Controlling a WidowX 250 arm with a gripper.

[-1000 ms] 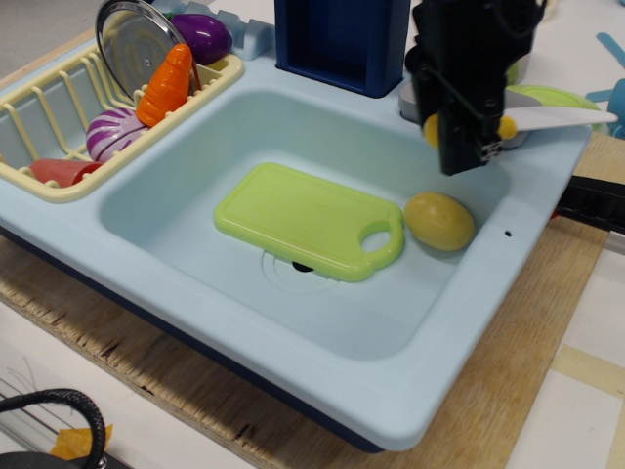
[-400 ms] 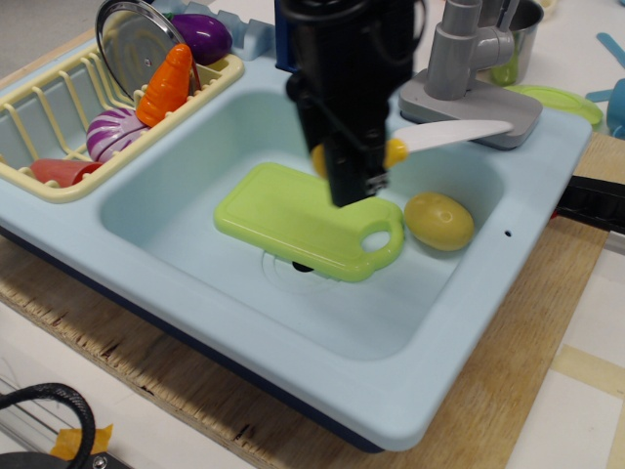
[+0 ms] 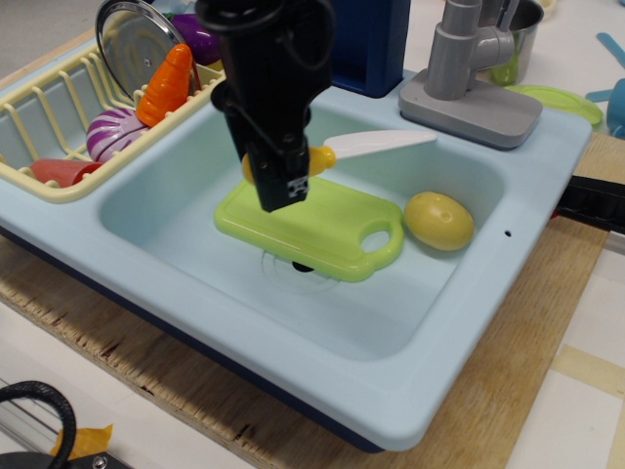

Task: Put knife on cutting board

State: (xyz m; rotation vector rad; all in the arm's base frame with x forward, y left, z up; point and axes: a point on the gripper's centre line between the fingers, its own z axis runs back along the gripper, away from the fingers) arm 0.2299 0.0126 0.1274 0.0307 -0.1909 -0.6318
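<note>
My black gripper is shut on the knife's yellow handle. The knife's white blade sticks out to the right, roughly level. The gripper holds the knife just above the left half of the lime-green cutting board, which lies flat in the pale blue sink basin with its handle hole to the right. I cannot tell whether the knife touches the board. The gripper body hides the board's far left edge.
A yellow egg-shaped toy lies in the basin right of the board. A cream dish rack at left holds a carrot, a purple toy and a metal plate. A grey faucet stands at the back right, a dark blue box behind.
The gripper has carried the knife left from beside the faucet, across the basin, to a spot over the board's left half. The board and the yellow egg have not moved.
</note>
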